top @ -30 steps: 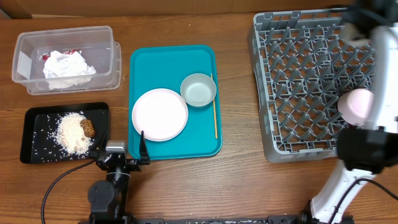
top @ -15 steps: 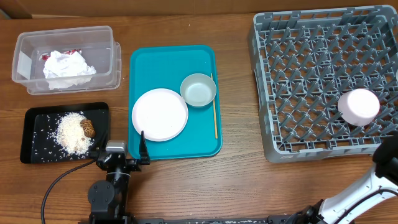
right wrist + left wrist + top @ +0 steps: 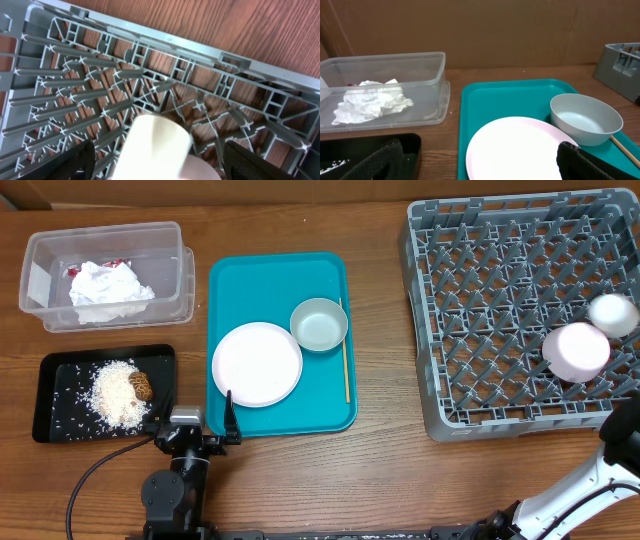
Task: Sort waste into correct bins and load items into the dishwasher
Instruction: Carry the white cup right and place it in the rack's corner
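Right pincer (image 3: 160, 147): spread wide, gripping nothing, over the grey dish rack (image 3: 210, 75).
White cup (image 3: 159, 136): on the rack's pegs near its right edge, just beside the pinkish dish (image 3: 577, 350).
Left pincer (image 3: 479, 150): spread wide, empty, raised at the near edge of the teal tray (image 3: 485, 100).
On teal tray: white plate (image 3: 256, 363), grey bowl (image 3: 319, 324), wooden stick (image 3: 346, 365).
In clear tub (image 3: 40, 250): crumpled napkins (image 3: 105, 285), red wrapper (image 3: 72, 270).
In black tray (image 3: 60, 425): rice crumbs (image 3: 115, 395), brown lump (image 3: 141, 386).

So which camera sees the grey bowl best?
The left wrist view: the grey bowl is close, with its inside showing. Overhead shows it small, from above, on the teal tray. The right wrist view misses it.
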Available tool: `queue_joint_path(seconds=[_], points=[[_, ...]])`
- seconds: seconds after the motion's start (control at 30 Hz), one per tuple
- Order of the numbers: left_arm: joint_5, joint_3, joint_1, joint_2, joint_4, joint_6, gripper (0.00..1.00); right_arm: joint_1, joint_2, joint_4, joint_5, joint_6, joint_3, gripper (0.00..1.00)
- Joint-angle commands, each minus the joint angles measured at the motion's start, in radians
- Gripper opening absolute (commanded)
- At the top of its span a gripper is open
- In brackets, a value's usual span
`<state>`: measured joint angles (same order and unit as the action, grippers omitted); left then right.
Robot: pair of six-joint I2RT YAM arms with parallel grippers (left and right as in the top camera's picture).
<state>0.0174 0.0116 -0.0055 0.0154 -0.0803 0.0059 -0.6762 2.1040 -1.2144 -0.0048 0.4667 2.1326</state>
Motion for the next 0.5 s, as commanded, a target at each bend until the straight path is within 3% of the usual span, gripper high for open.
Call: queue_joint_path(seconds=[0.0,0.27,0.43,0.47], points=[[-0.009,-0.007,0.007,-0.012,0.004,-0.006,1.00,0.003,-0.009,-0.004,-0.031,-0.003,-0.001,0.84],[-0.009,-0.007,0.007,-0.012,0.004,-0.006,1.00,0.004,-0.009,-0.021,-0.104,-0.004,-0.001,0.82],[-0.009,-0.007,0.007,-0.012,0.004,-0.006,1.00,0.038,-0.009,-0.020,-0.138,-0.027,0.000,0.65],[-0.009,-0.007,0.007,-0.012,0.004,-0.006,1.00,0.051,-0.009,-0.021,-0.139,-0.027,0.000,0.55]])
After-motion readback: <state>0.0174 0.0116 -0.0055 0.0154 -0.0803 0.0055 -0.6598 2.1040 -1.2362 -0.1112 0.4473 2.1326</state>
